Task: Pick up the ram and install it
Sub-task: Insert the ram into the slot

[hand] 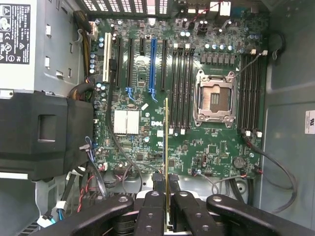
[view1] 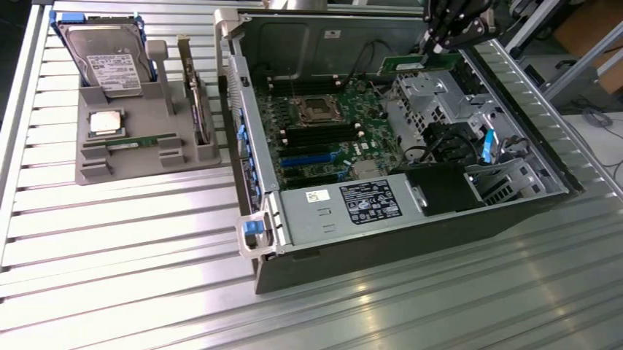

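The ram (view1: 411, 64), a thin green stick, hangs above the far right corner of the open computer case (view1: 255, 146), over the drive cage. My gripper (view1: 440, 45) is shut on its upper long edge. In the wrist view the ram (hand: 167, 142) shows edge-on as a narrow line running out from between my black fingers (hand: 151, 209), with the gripper (hand: 169, 199) high above the green motherboard (hand: 147, 132). Its black memory slots (hand: 180, 88) lie on both sides of the open CPU socket (hand: 215, 96), and the ram's tip points just short of the nearer bank.
A grey parts holder (view1: 146, 164) at the exterior view's left carries a hard drive (view1: 109, 62), a square silver CPU chip (view1: 105, 122) and a second green stick (view1: 136, 142). Inside the case sit the power supply (view1: 355, 204), a black shroud (view1: 443, 186) and loose cables (hand: 98, 182).
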Robot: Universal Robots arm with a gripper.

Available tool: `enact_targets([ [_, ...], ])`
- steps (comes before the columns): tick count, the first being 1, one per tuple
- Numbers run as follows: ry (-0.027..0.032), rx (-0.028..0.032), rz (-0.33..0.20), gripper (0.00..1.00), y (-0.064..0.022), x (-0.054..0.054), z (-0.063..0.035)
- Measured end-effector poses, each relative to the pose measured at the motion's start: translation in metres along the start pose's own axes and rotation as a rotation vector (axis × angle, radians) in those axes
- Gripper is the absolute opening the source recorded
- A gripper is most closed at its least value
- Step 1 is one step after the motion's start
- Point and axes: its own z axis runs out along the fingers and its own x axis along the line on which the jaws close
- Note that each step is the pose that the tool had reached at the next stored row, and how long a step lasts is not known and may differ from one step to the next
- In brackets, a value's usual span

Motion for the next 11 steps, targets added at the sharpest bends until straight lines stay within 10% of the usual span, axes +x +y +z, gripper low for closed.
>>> enact_targets([
  [11, -0.0001, 0.0, 0.0, 0.14, -0.0001, 0.0, 0.0018],
])
